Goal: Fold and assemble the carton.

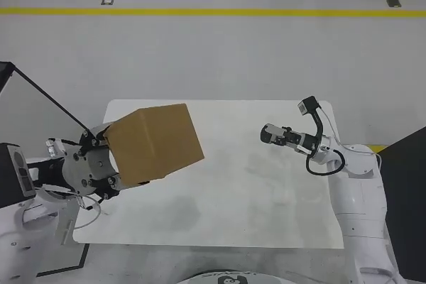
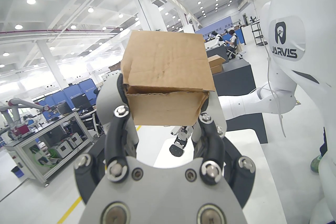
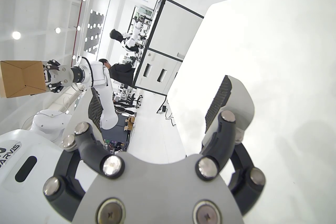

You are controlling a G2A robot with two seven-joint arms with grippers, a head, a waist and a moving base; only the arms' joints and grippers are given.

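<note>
A brown cardboard carton (image 1: 155, 142), folded into a box, is held up above the left part of the white table (image 1: 255, 206). My left gripper (image 1: 108, 162) is shut on the carton's near end; in the left wrist view its fingers (image 2: 120, 93) press both sides of the carton (image 2: 165, 78), whose flaps meet with a small gap. From the right wrist view the carton (image 3: 22, 78) hangs in the air with its folded end seams showing. My right gripper (image 1: 267, 133) hovers over the table's right side, open, with nothing between its pads (image 3: 218, 101).
The table surface (image 3: 262, 51) under both arms is bare. A dark panel (image 1: 0, 78) stands off the left edge and another dark one (image 1: 419, 192) beside the right arm.
</note>
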